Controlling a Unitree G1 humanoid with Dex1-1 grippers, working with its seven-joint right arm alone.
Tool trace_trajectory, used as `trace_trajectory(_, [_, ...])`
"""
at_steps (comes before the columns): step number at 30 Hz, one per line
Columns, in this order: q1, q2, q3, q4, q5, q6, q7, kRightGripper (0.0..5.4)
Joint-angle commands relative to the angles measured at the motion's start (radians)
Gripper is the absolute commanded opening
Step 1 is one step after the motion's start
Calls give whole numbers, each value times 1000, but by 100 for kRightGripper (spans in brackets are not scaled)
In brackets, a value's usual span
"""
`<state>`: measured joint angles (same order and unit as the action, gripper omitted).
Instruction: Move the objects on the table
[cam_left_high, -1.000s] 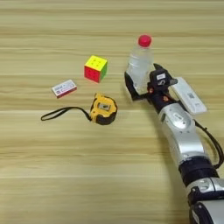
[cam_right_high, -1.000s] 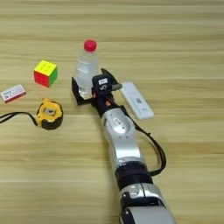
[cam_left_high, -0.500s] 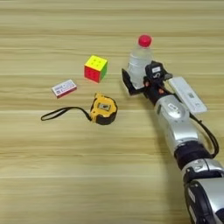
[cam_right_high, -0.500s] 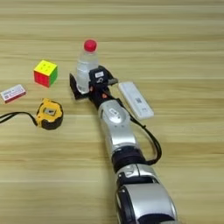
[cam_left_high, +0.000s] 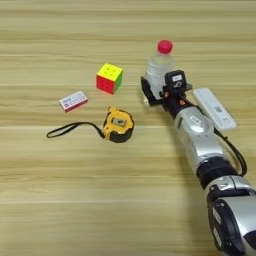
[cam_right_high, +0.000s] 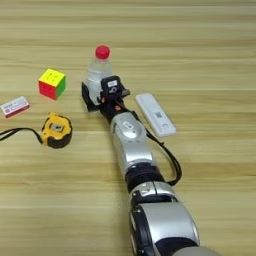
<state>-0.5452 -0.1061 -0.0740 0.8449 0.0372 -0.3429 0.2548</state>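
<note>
Sweeping from the left edge of the frame, I see first the thin black strap of the yellow-and-black tape measure (cam_left_high: 118, 125), trailing leftward across the broad light wooden table (cam_left_high: 60, 200) to a small loop; the round case itself lies left of centre, lying flat. Above the strap, toward the left middle, rests a small flat red-and-white box (cam_left_high: 73, 100), apart from the tape measure. Up and to the right of that box sits a multicoloured puzzle cube (cam_left_high: 109, 78) with its yellow face upward and red and green sides showing, just above the tape measure and clear of it.

Right of the cube, in the upper centre of the frame, stands the clear plastic water bottle with a red cap (cam_right_high: 99, 70), upright. My right gripper (cam_right_high: 98, 95) is at the bottom of that bottle: one black finger (cam_left_high: 146, 90) shows on the bottle's left side and the black wrist block sits on its right, so the fingers are spread around the lower part of the bottle. I cannot tell whether they are pressing on it or only bracketing it.

My silver forearm (cam_right_high: 129, 142) runs from there down toward the lower right of the frame. Just right of the wrist lies the slim white remote (cam_right_high: 155, 114), flat, angled from upper left to lower right, close beside my arm.
</note>
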Motion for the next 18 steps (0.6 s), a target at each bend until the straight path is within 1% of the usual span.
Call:
trace_trajectory(1, [-96,-6,-4,-41,11,-22,-1,391])
trace_trajectory(3, [-96,-5,-4,-41,10,-21,-2,359])
trace_trajectory(5, [-95,-5,-3,-43,10,-20,-1,338])
trace_trajectory(11, [-77,-4,0,-67,9,-18,-1,318])
trace_trajectory(18, [30,-8,4,-200,10,1,-4,312])
